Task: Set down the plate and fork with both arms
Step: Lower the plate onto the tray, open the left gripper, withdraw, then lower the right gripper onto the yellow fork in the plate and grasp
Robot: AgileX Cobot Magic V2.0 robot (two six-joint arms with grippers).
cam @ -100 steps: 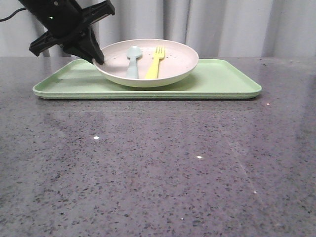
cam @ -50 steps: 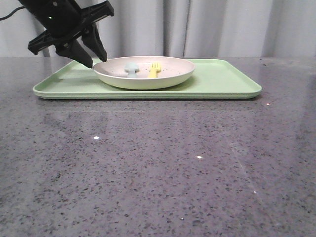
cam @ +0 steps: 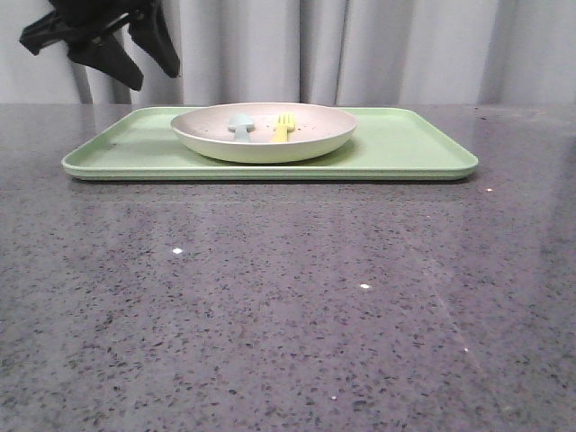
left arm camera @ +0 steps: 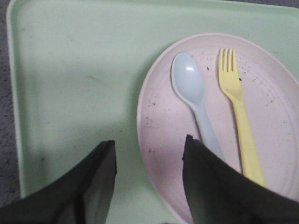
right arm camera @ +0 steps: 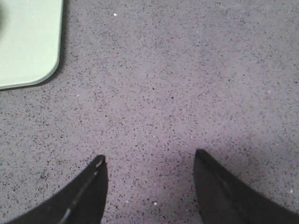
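The speckled cream plate [cam: 264,135] lies flat on the light green tray [cam: 405,148]. Inside it the yellow fork [cam: 283,127] rests beside a pale blue spoon [cam: 240,125]. From the left wrist view, the plate [left arm camera: 163,116] holds the fork [left arm camera: 236,112] and spoon [left arm camera: 191,93] side by side. My left gripper [cam: 150,76] hangs open in the air above the tray's left end, clear of the plate's rim, with nothing between its fingers; the same gripper [left arm camera: 148,142] shows in its own wrist view. My right gripper [right arm camera: 149,158] is open over bare table, off the front view.
The grey speckled table [cam: 288,306] stretches in front of the tray. A pale curtain [cam: 378,45] hangs behind. In the right wrist view, a corner of the tray [right arm camera: 28,42] lies off to one side of the fingers.
The plate was tilted up in my left gripper, then came down flat on the tray. The gripper let go of the rim and rose up and to the left.
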